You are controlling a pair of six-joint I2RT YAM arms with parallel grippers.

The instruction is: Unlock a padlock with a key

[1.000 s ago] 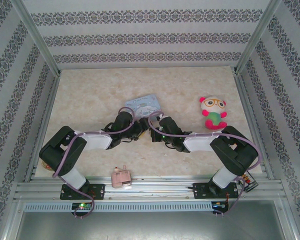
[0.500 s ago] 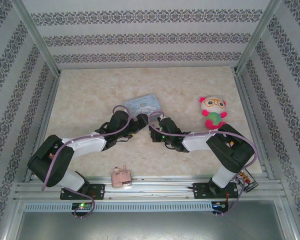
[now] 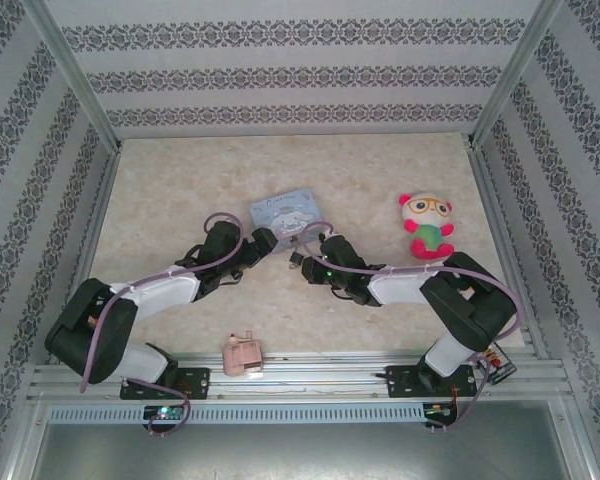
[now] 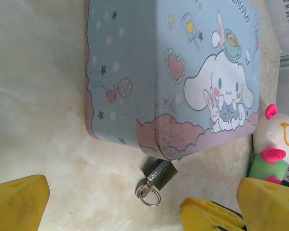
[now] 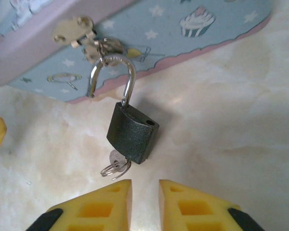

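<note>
The padlock (image 5: 132, 134), small with a dark body, hangs by its silver shackle (image 5: 116, 72) from the latch of the blue cartoon tin (image 5: 183, 29). One shackle leg stands out of the body. The key (image 5: 116, 161) with its wire ring sticks in the bottom of the padlock. My right gripper (image 5: 145, 192) sits just below the key, open a narrow way with nothing between its yellow fingers. In the left wrist view the padlock (image 4: 160, 172) and key (image 4: 147, 190) hang by the tin's (image 4: 173, 72) corner, ahead of my wide open left gripper (image 4: 144, 199).
A plush toy (image 3: 426, 227) sits to the right of the tin (image 3: 285, 212). At the near edge, between the arm bases, lies a pink plastic toy (image 3: 243, 353). Patterned walls and metal rails close in the marble-look table (image 3: 180, 190).
My left arm has drawn back to the left, away from the padlock, and its jaws have spread wide. The right jaws have parted a little.
</note>
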